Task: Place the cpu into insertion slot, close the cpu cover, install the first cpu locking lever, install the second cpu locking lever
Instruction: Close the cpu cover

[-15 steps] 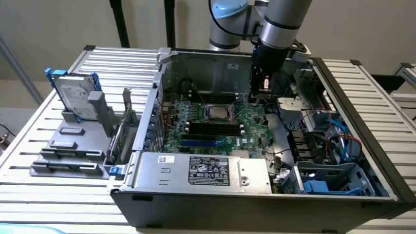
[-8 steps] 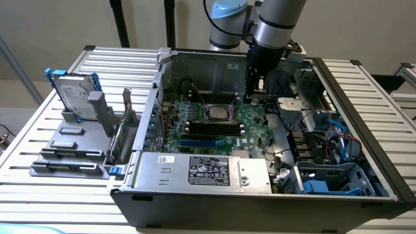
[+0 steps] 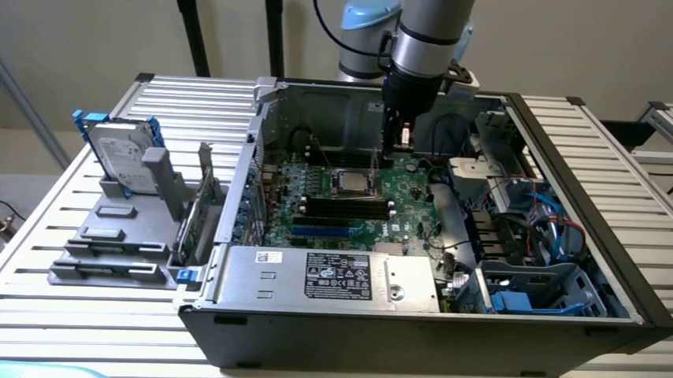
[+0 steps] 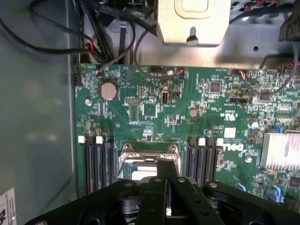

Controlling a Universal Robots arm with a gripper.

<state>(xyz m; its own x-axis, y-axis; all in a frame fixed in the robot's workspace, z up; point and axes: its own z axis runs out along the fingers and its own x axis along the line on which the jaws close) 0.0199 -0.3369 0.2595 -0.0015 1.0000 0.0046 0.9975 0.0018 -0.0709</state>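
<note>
Inside the open computer case (image 3: pixel 547 157) lies the green motherboard (image 3: pixel 405 185). The cpu (image 3: pixel 352 183), a silvery square, sits in the insertion slot (image 3: pixel 334 191) near the board's middle. A silvery metal frame, the cpu cover (image 4: pixel 150 149), lies around the cpu (image 4: pixel 140 175); I cannot tell whether it is fully down. A thin metal rod (image 3: pixel 376 161) stands up beside the slot. My gripper (image 3: pixel 405 146) hangs just above the board, behind the slot toward the exterior view's right. In the wrist view my gripper (image 4: pixel 167 199) is shut, its black fingers pressed together right over the slot's edge, with nothing seen between them.
Black memory slots (image 4: pixel 96 164) flank the cpu slot. The power supply (image 3: pixel 336 276) fills the case front. Cables and a blue drive cage (image 3: pixel 537 287) crowd the exterior view's right. A hard drive (image 3: pixel 121 153) stands outside on a grey rack.
</note>
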